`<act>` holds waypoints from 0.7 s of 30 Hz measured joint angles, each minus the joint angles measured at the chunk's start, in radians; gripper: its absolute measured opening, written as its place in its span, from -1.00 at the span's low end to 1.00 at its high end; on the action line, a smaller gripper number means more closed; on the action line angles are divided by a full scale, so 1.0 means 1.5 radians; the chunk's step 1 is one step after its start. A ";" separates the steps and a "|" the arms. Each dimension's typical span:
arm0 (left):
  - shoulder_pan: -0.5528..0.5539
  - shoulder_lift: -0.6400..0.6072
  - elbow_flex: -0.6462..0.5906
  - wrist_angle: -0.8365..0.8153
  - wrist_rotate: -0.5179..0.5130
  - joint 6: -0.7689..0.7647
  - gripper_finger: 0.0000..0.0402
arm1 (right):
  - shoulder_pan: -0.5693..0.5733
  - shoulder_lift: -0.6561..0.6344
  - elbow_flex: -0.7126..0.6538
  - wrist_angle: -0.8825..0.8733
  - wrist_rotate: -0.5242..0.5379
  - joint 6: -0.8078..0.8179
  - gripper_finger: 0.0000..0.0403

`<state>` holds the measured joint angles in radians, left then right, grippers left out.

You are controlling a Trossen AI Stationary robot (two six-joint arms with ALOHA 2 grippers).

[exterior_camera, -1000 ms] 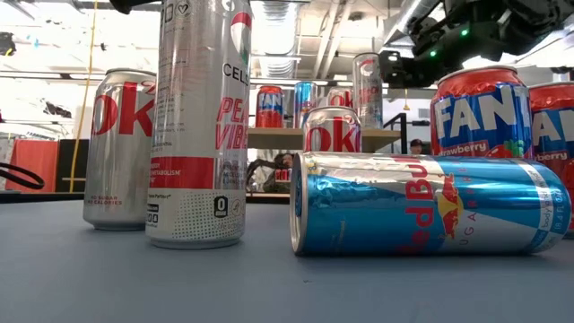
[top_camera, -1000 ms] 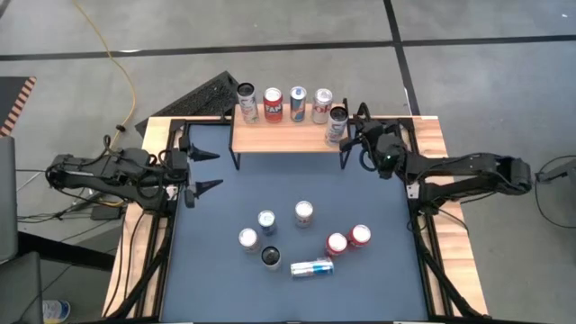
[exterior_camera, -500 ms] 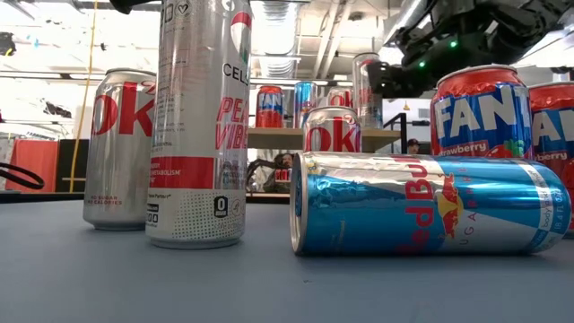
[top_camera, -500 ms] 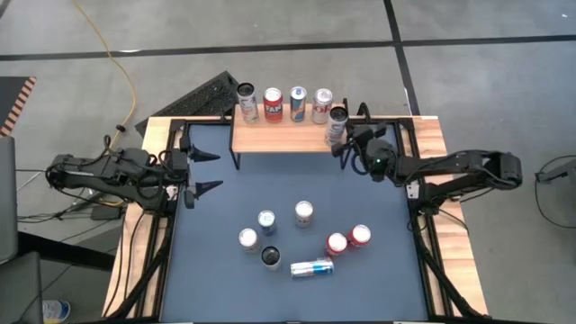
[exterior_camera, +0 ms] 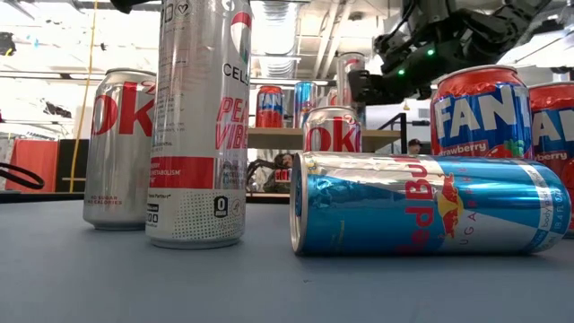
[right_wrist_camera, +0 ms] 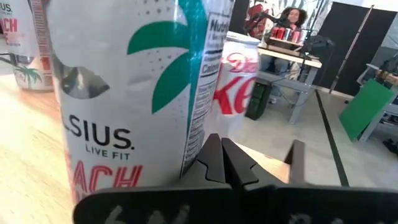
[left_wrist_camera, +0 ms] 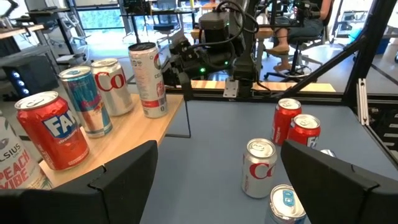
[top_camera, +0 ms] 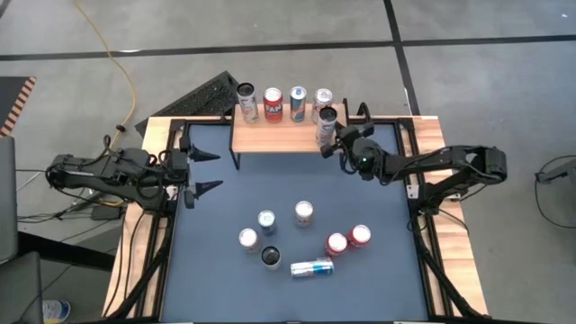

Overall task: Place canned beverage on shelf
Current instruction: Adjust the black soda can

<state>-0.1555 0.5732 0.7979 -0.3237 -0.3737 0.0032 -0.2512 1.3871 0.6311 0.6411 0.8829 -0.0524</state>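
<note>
A tall silver Celsius can (top_camera: 327,126) stands upright on the light-wood shelf (top_camera: 279,137), near its right front corner. My right gripper (top_camera: 339,142) is shut and sits right against this can, on the side facing the table's right edge; the can fills the right wrist view (right_wrist_camera: 124,93). The left wrist view shows the same can (left_wrist_camera: 148,79) with the gripper (left_wrist_camera: 177,62) beside it. My left gripper (top_camera: 202,171) waits open over the table's left edge with nothing between its fingers. My right gripper has its shut fingertips (right_wrist_camera: 221,158) against the side wall of the Celsius can (right_wrist_camera: 186,143). The fingers lie level and come from the table's right side. The can stands upright with its base on the shelf top (right_wrist_camera: 25,180).
Several more cans line the shelf's far edge (top_camera: 284,103). On the dark mat (top_camera: 225,198) stand several upright cans (top_camera: 304,213), and a Red Bull can (top_camera: 311,267) lies on its side near the front. A computer case stands beyond the table's far left corner.
My right gripper has moved toward the table's left edge and a little down, staying shut. The Celsius can has slid left along the shelf top ahead of it, still upright.
</note>
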 joint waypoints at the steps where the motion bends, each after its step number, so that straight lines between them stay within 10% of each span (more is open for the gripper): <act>1: 0.000 0.000 0.000 0.000 0.000 0.000 0.65 | 0.000 0.009 0.007 0.000 -0.001 -0.001 -1.00; 21: 0.000 0.000 0.000 0.000 0.000 -0.004 0.65 | 0.000 0.201 0.197 -0.015 -0.089 -0.012 -1.00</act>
<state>-0.1558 0.5733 0.7982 -0.3241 -0.3733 -0.0031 -0.2512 1.6893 0.9261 0.6192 0.7499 -0.0698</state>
